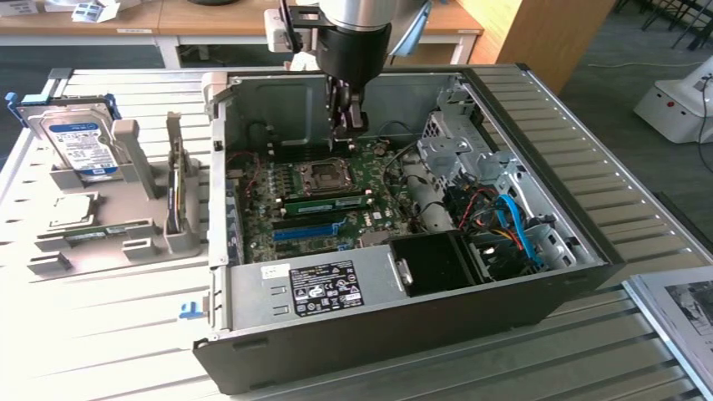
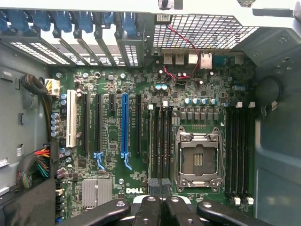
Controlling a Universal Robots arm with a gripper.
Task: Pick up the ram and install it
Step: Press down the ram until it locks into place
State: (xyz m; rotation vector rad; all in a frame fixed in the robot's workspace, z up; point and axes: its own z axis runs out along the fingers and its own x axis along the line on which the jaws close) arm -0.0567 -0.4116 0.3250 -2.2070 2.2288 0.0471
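My gripper point(image 1: 350, 124) hangs inside the open computer case point(image 1: 579, 251), above the far part of the motherboard point(image 1: 317, 209). Its fingers are shut, with nothing visible between them. In the wrist view the gripper point(image 2: 160, 186) is poised over the dark memory slots point(image 2: 160, 141) beside the processor socket point(image 2: 198, 160). A long green ram point(image 1: 323, 201) stands in a slot just in front of the socket point(image 1: 326, 174), apart from the gripper. Another thin green stick point(image 1: 103, 231) lies on the grey holder point(image 1: 145, 242) at the exterior view's left.
A blue-labelled hard drive point(image 1: 76, 144) and a square silver chip point(image 1: 69, 209) rest on the grey holder. Inside the case are a labelled power supply point(image 1: 323, 288), a black fan shroud point(image 1: 440, 263), blue cables point(image 1: 513, 225), a drive cage point(image 1: 452, 142) and a blue expansion slot point(image 2: 124, 125).
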